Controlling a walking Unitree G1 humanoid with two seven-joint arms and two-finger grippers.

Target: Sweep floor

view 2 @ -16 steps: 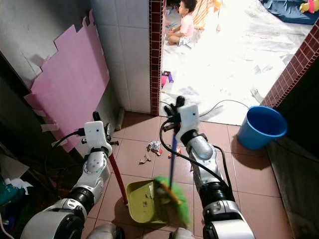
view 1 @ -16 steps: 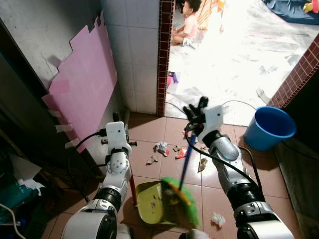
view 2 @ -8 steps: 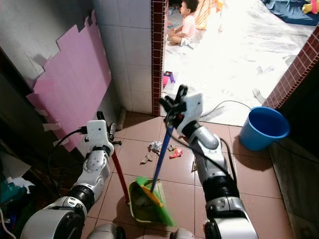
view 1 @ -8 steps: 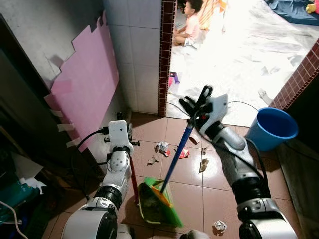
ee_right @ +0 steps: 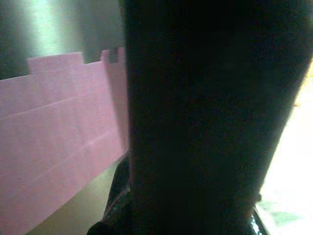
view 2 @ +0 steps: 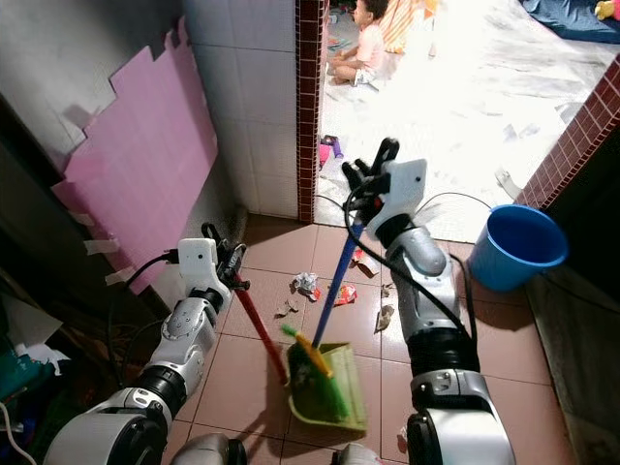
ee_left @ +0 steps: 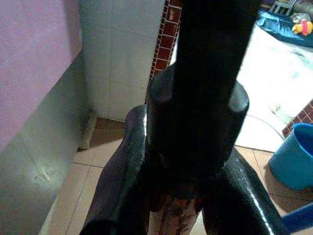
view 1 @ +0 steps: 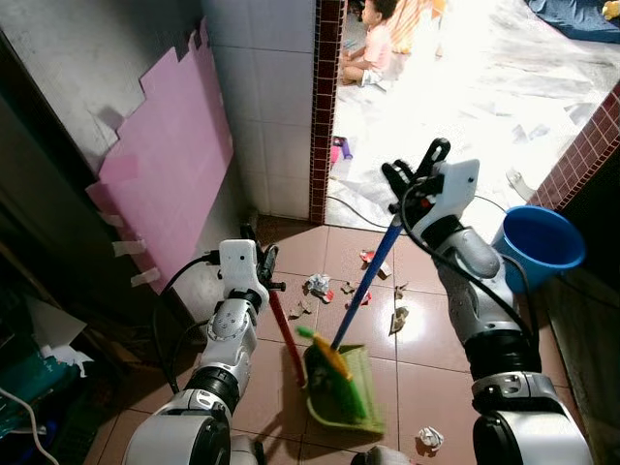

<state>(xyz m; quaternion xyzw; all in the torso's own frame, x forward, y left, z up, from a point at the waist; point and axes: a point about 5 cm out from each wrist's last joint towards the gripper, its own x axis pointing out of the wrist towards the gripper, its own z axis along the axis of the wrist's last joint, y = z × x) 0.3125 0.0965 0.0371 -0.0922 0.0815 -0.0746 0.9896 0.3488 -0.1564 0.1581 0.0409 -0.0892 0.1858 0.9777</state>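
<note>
Our green plastic dustpan [view 1: 354, 395] sits on the brown tiled floor [view 1: 426, 383], the green-bristled broom with a blue handle [view 1: 363, 287] resting in it; crumpled paper scraps [view 1: 316, 286] lie just beyond, open tiles reaching to the blue plastic bucket [view 1: 538, 247] and the sunlit doorway; our right gripper [view 1: 412, 181] clasps the blue handle's top; our left gripper [view 1: 260, 262] clenches the dustpan's red handle [view 1: 284, 334]; our right wrist view is largely blocked by the gripper.

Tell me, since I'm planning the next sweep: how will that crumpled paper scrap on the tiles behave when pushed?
The crumpled paper scrap looks light, so the broom should slide it easily. Being crumpled, it may tumble or skip sideways on the glossy floor tiles.
</note>
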